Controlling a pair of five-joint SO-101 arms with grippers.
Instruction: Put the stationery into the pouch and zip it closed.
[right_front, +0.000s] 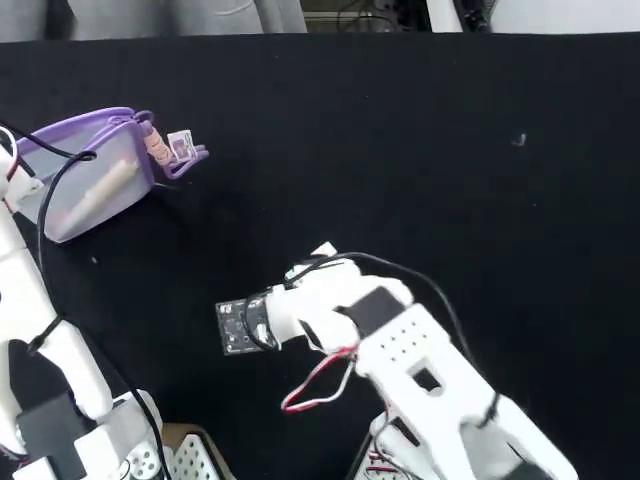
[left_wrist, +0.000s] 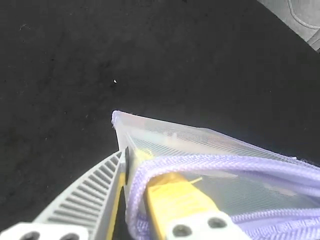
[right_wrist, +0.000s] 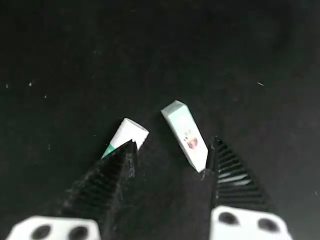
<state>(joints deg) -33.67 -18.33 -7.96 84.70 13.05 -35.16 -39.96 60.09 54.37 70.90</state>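
The pouch (left_wrist: 210, 145) is ribbed translucent plastic with woven trim; the table (right_front: 400, 120) looks matt, perhaps cloth.

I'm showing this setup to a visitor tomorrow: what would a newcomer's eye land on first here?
First, the purple-edged clear pouch at the far left of the black table, its rim clamped by the left gripper. Then the right gripper, open low over the cloth nearer the front, with a small eraser and a white stick lying apart just ahead of its fingers.
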